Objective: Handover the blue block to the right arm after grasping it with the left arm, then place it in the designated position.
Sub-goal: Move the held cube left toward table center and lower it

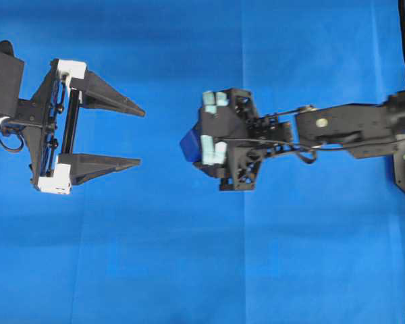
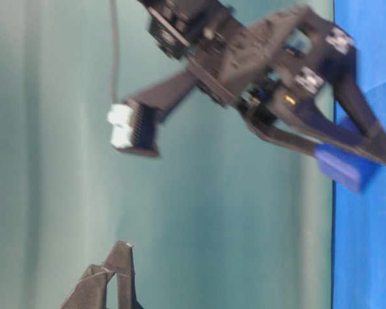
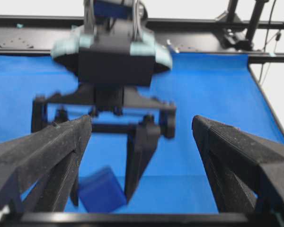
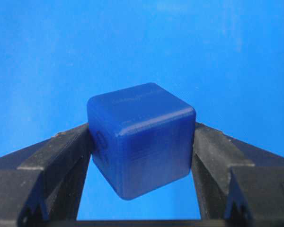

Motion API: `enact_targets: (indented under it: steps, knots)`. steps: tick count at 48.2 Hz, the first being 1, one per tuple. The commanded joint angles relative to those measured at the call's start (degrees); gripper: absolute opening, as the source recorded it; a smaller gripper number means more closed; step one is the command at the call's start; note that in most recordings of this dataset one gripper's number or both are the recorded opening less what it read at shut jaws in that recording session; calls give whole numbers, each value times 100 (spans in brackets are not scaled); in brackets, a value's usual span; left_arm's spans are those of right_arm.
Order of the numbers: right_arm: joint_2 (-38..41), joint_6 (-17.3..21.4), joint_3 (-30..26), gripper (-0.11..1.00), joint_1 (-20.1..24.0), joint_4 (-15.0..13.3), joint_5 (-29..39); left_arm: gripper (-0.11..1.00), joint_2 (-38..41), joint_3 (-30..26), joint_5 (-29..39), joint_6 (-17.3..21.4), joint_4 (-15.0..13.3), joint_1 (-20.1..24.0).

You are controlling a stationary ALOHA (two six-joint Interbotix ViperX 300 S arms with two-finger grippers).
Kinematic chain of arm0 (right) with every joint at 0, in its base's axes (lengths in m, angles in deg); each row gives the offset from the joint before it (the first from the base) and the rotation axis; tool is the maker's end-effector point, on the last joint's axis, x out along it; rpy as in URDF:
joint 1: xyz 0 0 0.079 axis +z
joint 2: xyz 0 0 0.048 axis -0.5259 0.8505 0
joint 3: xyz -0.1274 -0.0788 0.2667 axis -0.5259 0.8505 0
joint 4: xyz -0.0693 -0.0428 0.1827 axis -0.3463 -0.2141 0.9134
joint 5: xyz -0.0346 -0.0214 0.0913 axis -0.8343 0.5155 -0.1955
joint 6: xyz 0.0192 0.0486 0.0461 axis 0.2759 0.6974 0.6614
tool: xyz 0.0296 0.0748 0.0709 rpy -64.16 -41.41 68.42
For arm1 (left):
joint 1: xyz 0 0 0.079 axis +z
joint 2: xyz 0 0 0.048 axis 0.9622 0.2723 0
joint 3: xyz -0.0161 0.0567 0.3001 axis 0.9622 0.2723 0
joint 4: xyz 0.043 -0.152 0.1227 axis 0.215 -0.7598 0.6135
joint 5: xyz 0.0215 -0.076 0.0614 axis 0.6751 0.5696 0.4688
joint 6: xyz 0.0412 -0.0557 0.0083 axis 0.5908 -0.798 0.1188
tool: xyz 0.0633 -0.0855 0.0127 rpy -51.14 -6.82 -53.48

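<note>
Right wrist-mounted view shows the blue block (image 4: 141, 139) clamped between the two black fingers (image 4: 57, 161) of the right arm's gripper (image 4: 141, 156), one corner edge against each pad, with the blue cloth (image 4: 142, 42) below it and no contact visible between block and cloth. Overhead, the block (image 1: 190, 144) sits near the middle of the cloth (image 1: 202, 283), peeking out from under the right arm's gripper (image 1: 197, 150), well apart from the left arm's gripper (image 1: 140, 135), whose jaws stand wide apart and empty toward the cloth's left edge. The block looks rigid, small and light, probably smooth plastic with rounded edges, so it could twist or slip if pinched on a corner. Opposite flat faces, near their centres, look like the safest hold, unlike the present one.
</note>
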Motion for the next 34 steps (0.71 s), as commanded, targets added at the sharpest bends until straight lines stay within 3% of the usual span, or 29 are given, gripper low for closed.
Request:
enact_targets:
  steps: [1, 34]
  knots:
    - [105, -9, -211, 46, 9, 18, -167, 92, -26, -158, -26, 0, 0, -26]
    - [879, 0, -325, 46, -70, 97, -853, 92, -26, -158, 123, 9, 0, -26]
